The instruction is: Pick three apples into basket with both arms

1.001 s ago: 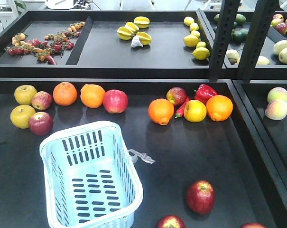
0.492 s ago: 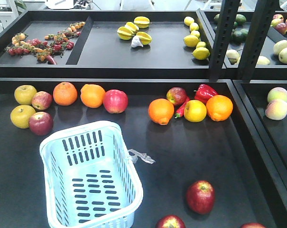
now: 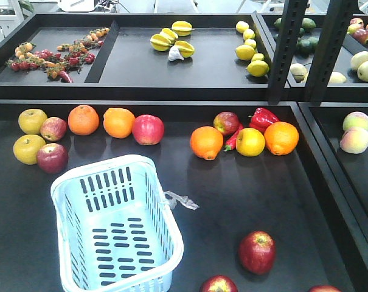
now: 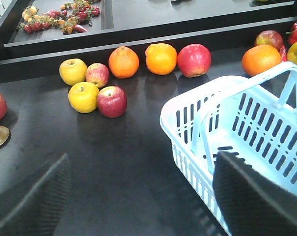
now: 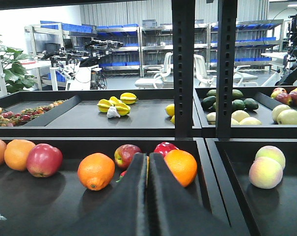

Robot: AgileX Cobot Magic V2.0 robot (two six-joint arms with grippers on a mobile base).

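Left pincer (image 4: 143,169) gapes wide, empty; right pincer (image 5: 148,157) is closed on nothing. Dark shape gone from front view's left edge; white slotted plastic basket (image 3: 104,181) holds no dark-red apples (image 3: 257,251).

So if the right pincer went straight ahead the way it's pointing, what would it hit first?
Probably the yellow fruit, mostly hidden behind the shut right pincer in its wrist view. Depth is unclear.

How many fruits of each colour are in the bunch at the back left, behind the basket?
Yellow apples: 2
Red apples: 3
Oranges: 2
Total: 7
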